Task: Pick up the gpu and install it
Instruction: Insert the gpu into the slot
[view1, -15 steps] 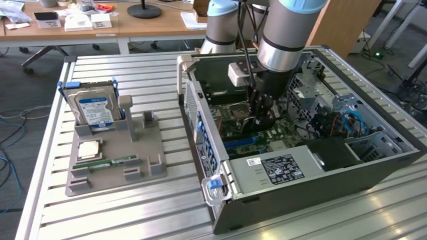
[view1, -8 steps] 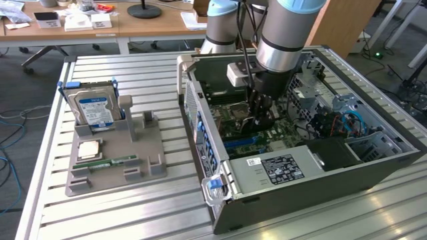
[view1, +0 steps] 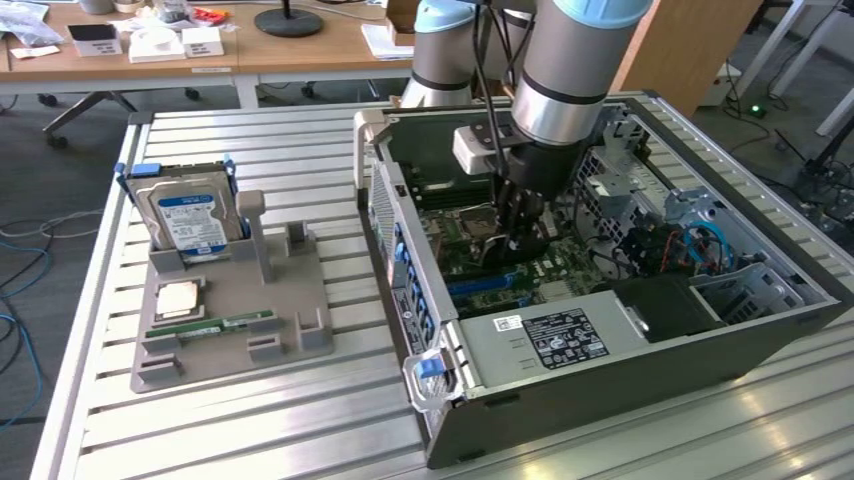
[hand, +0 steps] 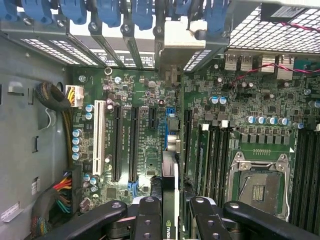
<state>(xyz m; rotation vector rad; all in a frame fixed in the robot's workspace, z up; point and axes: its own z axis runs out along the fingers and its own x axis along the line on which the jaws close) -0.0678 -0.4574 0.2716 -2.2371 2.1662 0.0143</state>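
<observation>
Inside the open computer case (view1: 747, 350) on the bench (view1: 267, 420), the claw (hand: 175, 202), nearly closed, pinches the gpu (hand: 169, 227) edge-on above the motherboard (hand: 145, 150), a light, stiff card, likely fragile, best gripped by its upper edge.

Open case (view1: 641, 410), open side up: entry from above. Centre taken by arm (view1: 574, 60), gripper (hand: 176, 201) jaws clamped on gpu (hand: 170, 180) over motherboard (hand: 145, 115) slots. Obstacles: power supply (view1: 554, 340), drive cage (view1: 627, 180), cable bundle (hand: 52, 97), blue slot latches (hand: 107, 12) along 1 wall. Free: bare desk (view1: 240, 430) between case and parts fixture (view1: 294, 290).
</observation>
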